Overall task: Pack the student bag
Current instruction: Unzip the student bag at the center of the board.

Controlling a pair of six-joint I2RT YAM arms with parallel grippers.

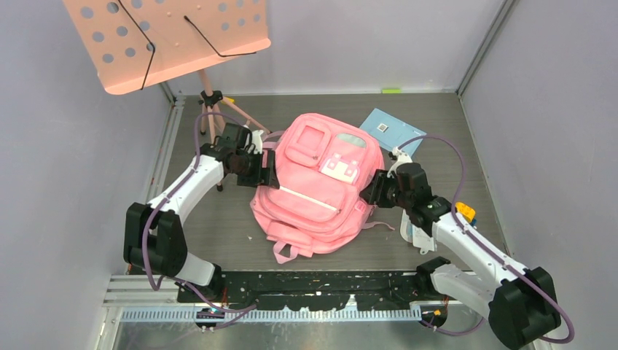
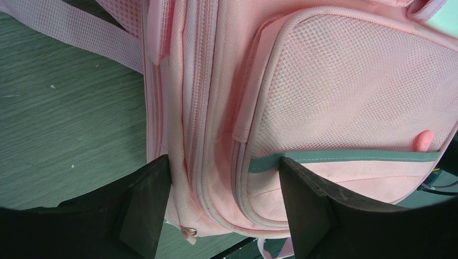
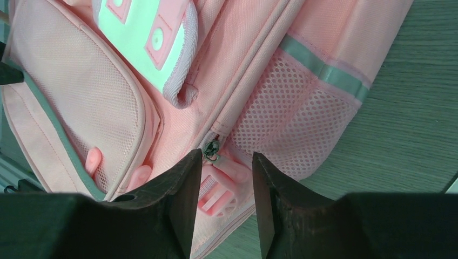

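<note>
No legible text anywhere; the small square label on the blue booklet is too small to read.

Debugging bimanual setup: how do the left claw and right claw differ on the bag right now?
1. Left claw stands wide open; right claw has a much narrower gap.
2. Left claw straddles the student bag along its side seams, beside the mesh front pocket. Right claw sits at a zip pull by the mesh side pocket.
3. The right claw isn't pinching anything yet.

Shared: both are low against the bag, on opposite sides.
</note>
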